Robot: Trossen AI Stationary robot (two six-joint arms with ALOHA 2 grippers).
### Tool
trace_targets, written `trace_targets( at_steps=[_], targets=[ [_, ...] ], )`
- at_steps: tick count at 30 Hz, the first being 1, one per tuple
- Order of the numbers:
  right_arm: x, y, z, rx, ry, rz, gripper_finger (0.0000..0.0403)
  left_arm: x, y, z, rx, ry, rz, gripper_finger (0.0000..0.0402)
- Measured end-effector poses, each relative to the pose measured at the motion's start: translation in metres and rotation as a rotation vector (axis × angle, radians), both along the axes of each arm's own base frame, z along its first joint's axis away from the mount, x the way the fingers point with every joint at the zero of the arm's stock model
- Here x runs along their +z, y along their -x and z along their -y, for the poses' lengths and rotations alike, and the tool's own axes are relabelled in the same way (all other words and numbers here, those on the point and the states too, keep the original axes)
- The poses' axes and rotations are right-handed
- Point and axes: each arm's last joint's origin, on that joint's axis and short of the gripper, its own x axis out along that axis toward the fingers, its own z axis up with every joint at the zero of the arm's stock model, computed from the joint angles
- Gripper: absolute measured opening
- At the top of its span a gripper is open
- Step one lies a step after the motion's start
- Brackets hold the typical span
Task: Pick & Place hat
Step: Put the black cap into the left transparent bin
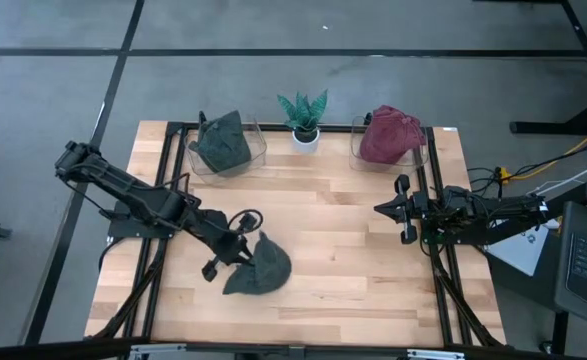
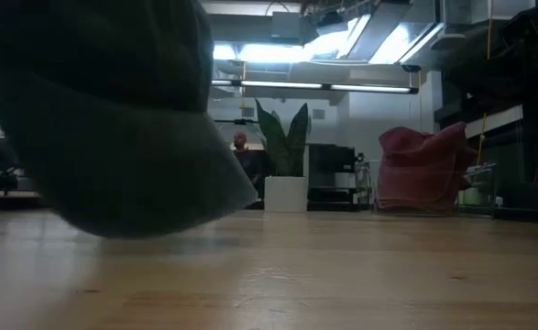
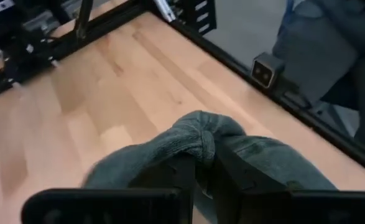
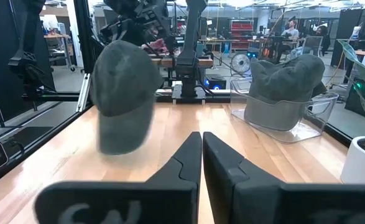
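A dark grey-green hat (image 1: pixel 263 270) hangs from my left gripper (image 1: pixel 243 248) over the table's near middle. It fills the upper left of the low view (image 2: pixel 104 137) and shows in the right wrist view (image 4: pixel 123 93). My left gripper (image 3: pixel 201 160) is shut on it. My right gripper (image 1: pixel 383 208) is shut and empty at the table's right side, and its fingers (image 4: pixel 202 137) point toward the hat. My left gripper pinches a bunched fold of the hat's cloth (image 3: pixel 198 134) between its two fingers (image 3: pixel 182 177). The fingers come from above, slanting from the table's left. The hat hangs below them, slack, and looks lifted clear of the table.
A clear bin (image 1: pixel 258 150) at the far left holds another dark green hat (image 1: pixel 223 143). A clear bin (image 1: pixel 358 150) at the far right holds a red hat (image 1: pixel 388 135). A potted plant (image 1: pixel 304 118) stands between them. The table's middle (image 1: pixel 333 230) is bare wood.
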Motion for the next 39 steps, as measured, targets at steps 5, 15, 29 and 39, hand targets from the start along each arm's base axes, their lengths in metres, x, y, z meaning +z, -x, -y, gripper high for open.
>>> trace_targets(
  at_steps=[5,15,29,39],
  targets=[
    [0.000,0.000,0.000,0.000,0.000,-0.001,0.0016,-0.019,-0.001,-0.003,-0.061,0.048,0.023,0.0023],
    [0.000,0.000,0.000,0.000,0.000,-0.001,0.0016,-0.052,-0.003,-0.019,0.036,0.067,-0.075,0.0024],
    [0.000,0.000,0.000,0.000,0.000,0.000,0.0016,-0.069,0.008,-0.041,0.323,-0.104,-0.267,0.0039],
    [0.000,0.000,0.000,0.000,0.000,0.000,0.0016,-0.066,0.009,-0.043,0.524,0.042,-0.286,0.0110]
  ],
)
